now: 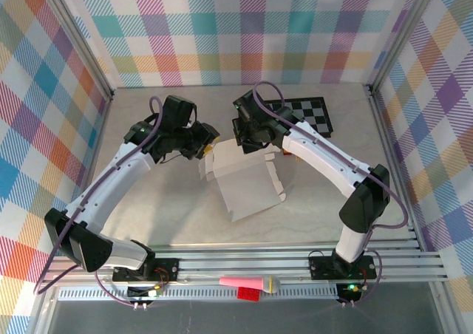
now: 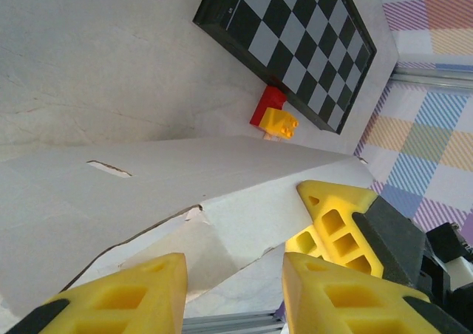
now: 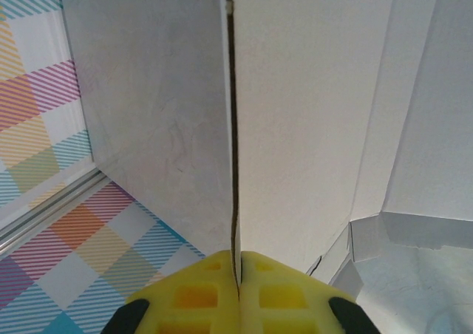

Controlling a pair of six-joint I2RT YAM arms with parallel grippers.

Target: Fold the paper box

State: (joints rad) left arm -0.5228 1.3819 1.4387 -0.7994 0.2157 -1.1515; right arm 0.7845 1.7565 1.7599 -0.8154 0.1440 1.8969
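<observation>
Right gripper (image 3: 238, 264) pinched shut on a panel edge of the one white thin-cardboard paper box (image 1: 247, 186), partly folded, flaps loose, mid-table between both arms. Left gripper (image 2: 235, 275) fingers spread at its edge. One black-and-white checkerboard mat (image 1: 307, 114) behind.

We find bare tabletop (image 1: 170, 216) left of the paper box (image 1: 247, 190) and along its near side, free for a pass. At its far edge the left gripper (image 2: 235, 264) and right gripper (image 3: 238, 275) crowd together. The checkerboard mat (image 1: 307, 116) and a small red-and-yellow block (image 2: 272, 117) take up the far right.
</observation>
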